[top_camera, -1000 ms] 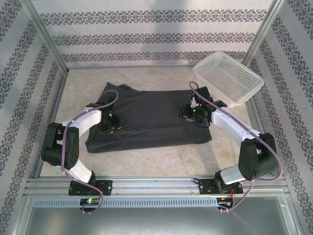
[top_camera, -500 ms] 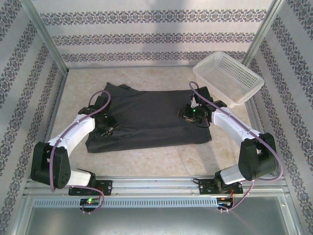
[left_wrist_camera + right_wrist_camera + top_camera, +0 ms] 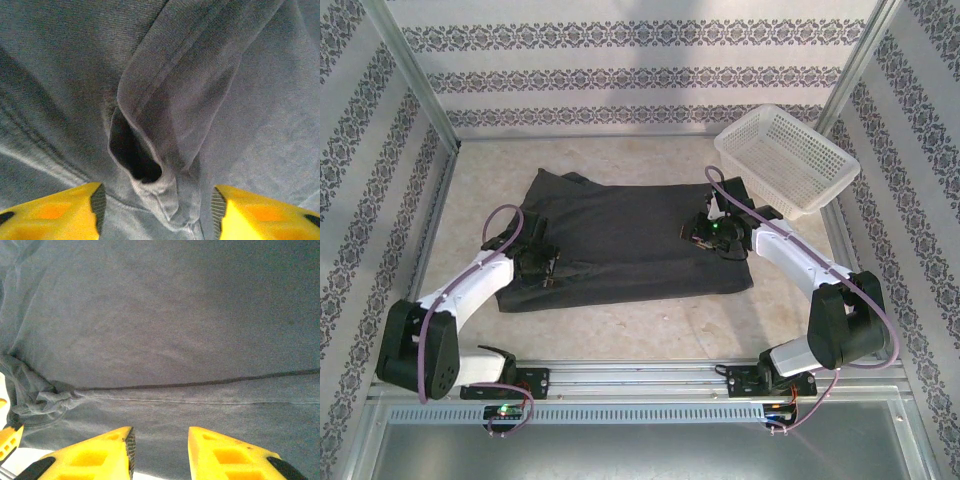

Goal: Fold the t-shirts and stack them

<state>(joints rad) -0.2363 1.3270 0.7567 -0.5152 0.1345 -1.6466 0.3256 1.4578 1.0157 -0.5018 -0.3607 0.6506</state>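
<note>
Sprawling over most of the table (image 3: pixel 620 325) is the dark grey shirt (image 3: pixel 640 235), lying flat in a rough wide rectangle with one bit poking out at its far-left corner. The white mesh basket (image 3: pixel 788 158) sits in the table's far-right corner, near the shirt's right end, though it's hard to say if they touch. The left arm (image 3: pixel 460 295) reaches in to the shirt's left edge and the right arm (image 3: pixel 800 262) comes in over its right side. The left gripper (image 3: pixel 542 268) is down low on the cloth near the front-left corner, jaws spread wide, not clamped on anything. In its wrist view the yellow fingers (image 3: pixel 60 212) sit either side of a rumpled sleeve (image 3: pixel 165 100), whose hemmed end curls up into a little dark opening right between them. The right gripper (image 3: pixel 705 232) hovers well above the shirt's right part, jaws apart with a narrower gap and nothing pinched. From its wrist cam a long seam (image 3: pixel 200 385) runs across the cloth just beyond the fingertips, with a bunched-up wrinkle (image 3: pixel 42 397) at the left and a sliver of pale table at the bottom edge.
</note>
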